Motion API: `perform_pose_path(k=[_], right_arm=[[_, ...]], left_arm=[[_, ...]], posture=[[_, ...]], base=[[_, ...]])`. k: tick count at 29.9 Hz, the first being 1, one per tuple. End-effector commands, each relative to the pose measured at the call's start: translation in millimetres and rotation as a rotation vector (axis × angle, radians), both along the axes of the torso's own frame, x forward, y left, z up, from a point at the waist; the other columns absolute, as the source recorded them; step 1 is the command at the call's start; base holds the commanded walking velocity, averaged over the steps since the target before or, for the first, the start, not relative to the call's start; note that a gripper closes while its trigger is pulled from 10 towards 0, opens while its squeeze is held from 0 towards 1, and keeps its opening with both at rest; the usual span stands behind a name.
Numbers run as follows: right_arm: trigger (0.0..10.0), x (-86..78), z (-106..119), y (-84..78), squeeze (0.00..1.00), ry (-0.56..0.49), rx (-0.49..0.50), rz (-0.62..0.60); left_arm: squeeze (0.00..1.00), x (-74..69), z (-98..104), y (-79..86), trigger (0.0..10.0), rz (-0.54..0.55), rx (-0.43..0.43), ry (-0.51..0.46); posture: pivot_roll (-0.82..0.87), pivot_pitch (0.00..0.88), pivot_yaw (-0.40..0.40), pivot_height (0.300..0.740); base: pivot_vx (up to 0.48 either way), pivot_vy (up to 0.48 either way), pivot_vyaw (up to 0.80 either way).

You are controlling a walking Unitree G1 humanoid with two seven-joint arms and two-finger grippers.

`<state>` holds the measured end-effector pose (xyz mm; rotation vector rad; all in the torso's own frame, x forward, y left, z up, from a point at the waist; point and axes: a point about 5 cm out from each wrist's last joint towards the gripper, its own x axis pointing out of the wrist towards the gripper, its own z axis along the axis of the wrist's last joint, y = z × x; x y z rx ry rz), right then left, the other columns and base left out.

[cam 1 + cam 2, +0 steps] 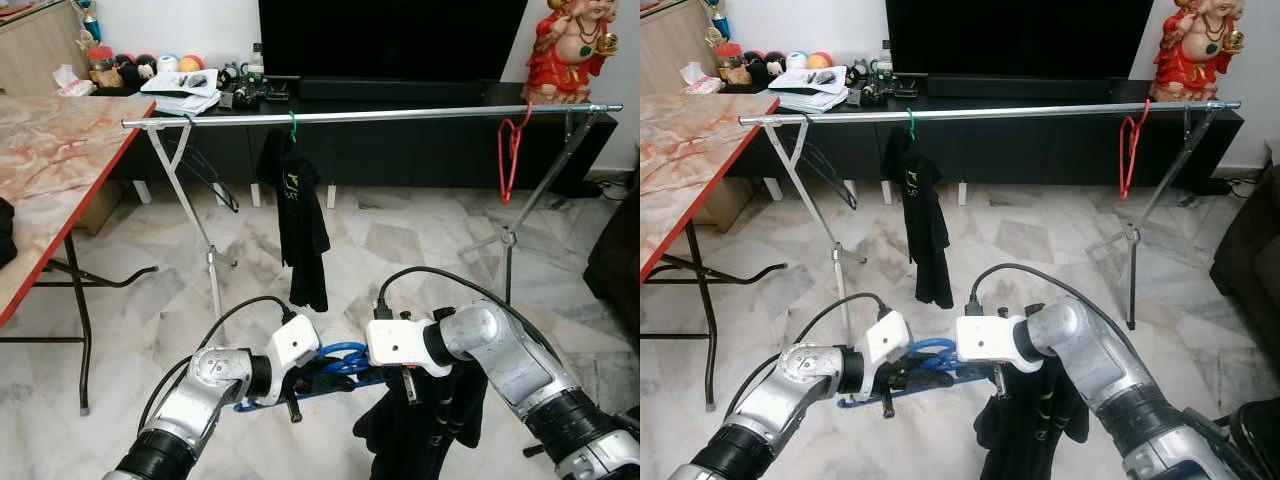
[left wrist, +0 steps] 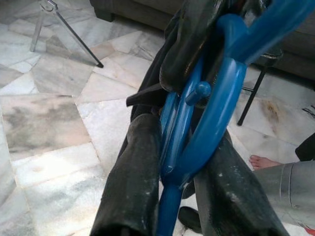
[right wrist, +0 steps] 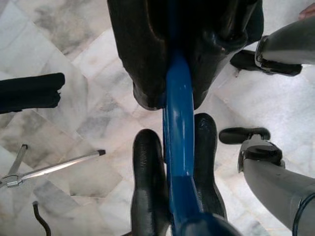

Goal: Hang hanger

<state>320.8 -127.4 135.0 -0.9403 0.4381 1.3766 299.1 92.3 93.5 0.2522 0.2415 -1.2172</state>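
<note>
While both end effectors clamp the blue hanger (image 1: 345, 362) low before the robot, left end effector (image 1: 297, 385) on one shoulder and right end effector (image 1: 405, 383) on the other, a black garment (image 1: 425, 425) droops from it. Rail (image 1: 400, 115) stands well apart ahead; hanging not yet done. The garment's lower part is cut off.

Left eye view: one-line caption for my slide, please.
Both grippers, left and right, hold a blue hanger with a dark garment before the rail.
</note>
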Motion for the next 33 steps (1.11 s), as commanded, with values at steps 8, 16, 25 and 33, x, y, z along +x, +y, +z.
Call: perform_pose_path(k=[8,16,25,33], right_arm=[[10.0,-0.4,8.8,0.9,0.00,-0.030,0.029,0.008],[10.0,-0.7,10.2,0.6,0.36,-0.019,0.039,0.017],[10.0,-1.4,14.3,-1.5,1.00,-0.005,0.034,0.040],[10.0,-0.8,20.3,0.9,0.50,-0.020,0.054,0.056]], left_arm=[[0.00,3.5,1.7,2.2,0.0,0.023,-0.016,-0.001],[0.00,4.3,2.1,0.4,0.0,0.029,-0.030,-0.003],[0.00,4.3,1.5,-1.6,0.0,0.029,-0.036,-0.001],[0.00,3.9,0.6,-1.6,0.0,0.033,-0.039,-0.001]], posture=[[-0.11,0.071,-0.013,0.740],[-0.12,0.072,-0.016,0.740],[-0.12,0.071,-0.023,0.740],[-0.12,0.072,-0.025,0.740]], base=[[0.000,0.000,0.00],[0.000,0.000,0.00],[0.000,0.000,0.00],[0.000,0.000,0.00]])
